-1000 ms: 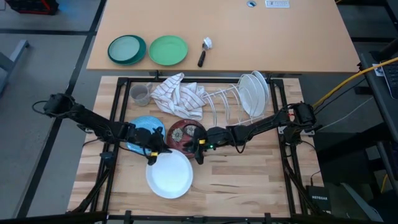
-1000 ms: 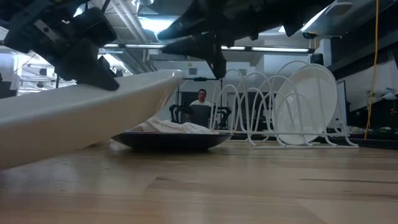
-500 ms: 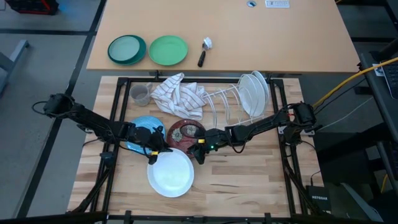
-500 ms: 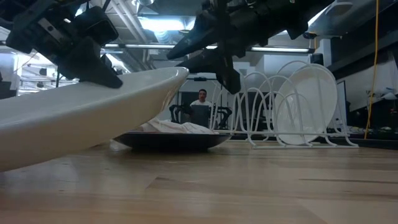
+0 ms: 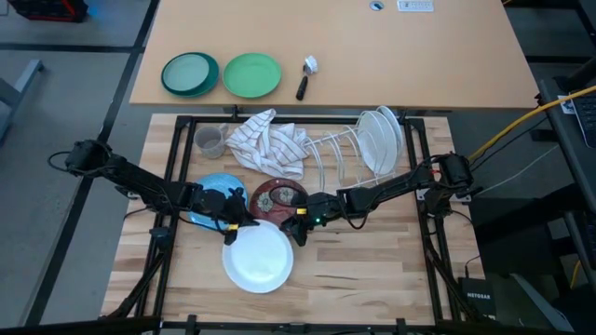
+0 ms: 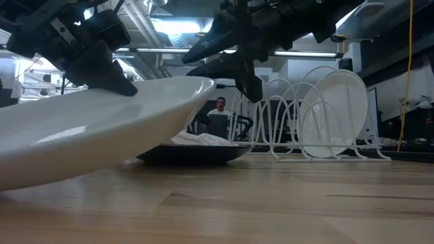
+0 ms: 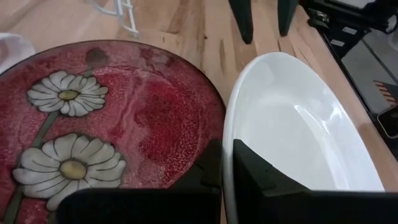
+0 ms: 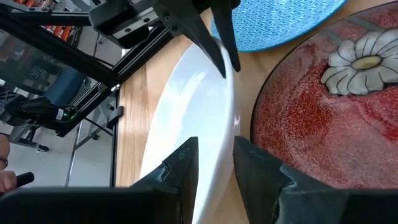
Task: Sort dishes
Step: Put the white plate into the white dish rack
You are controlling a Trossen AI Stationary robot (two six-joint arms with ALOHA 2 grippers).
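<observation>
A plain white plate (image 5: pixel 258 259) is tilted at the table's front middle, its far side raised. My left gripper (image 5: pixel 233 224) is shut on its far-left rim. My right gripper (image 5: pixel 298 230) is open at the plate's far-right rim; in the right wrist view its fingers (image 8: pixel 183 163) stand on either side of the rim (image 8: pixel 231 118), and I cannot tell whether they touch it. The dark red flowered plate (image 5: pixel 277 198) and the light blue plate (image 5: pixel 210 193) lie flat just beyond. More white plates (image 5: pixel 380 140) stand in the wire rack. My left gripper pinches the white plate's rim (image 7: pixel 226 140) between its two fingers, one finger on the plate's inner face (image 7: pixel 261 177) and one on its underside. The fingers slant down from the table's far left. The plate is tilted, held side up, near side low toward the table (image 6: pixel 27 173).
A striped towel (image 5: pixel 268 141) lies against the red plate's far side, with a small grey cup (image 5: pixel 209 141) to its left. The wire rack (image 5: pixel 340 149) stands at the back right. Two green plates (image 5: pixel 222 74) and a brush lie on the farther table. A person shows in the room behind (image 6: pixel 218 108).
My left gripper has carried the white plate a little toward the table's right edge, its raised rim nearing my right gripper. My right gripper has come down to that rim, and its fingers now stand around it.
</observation>
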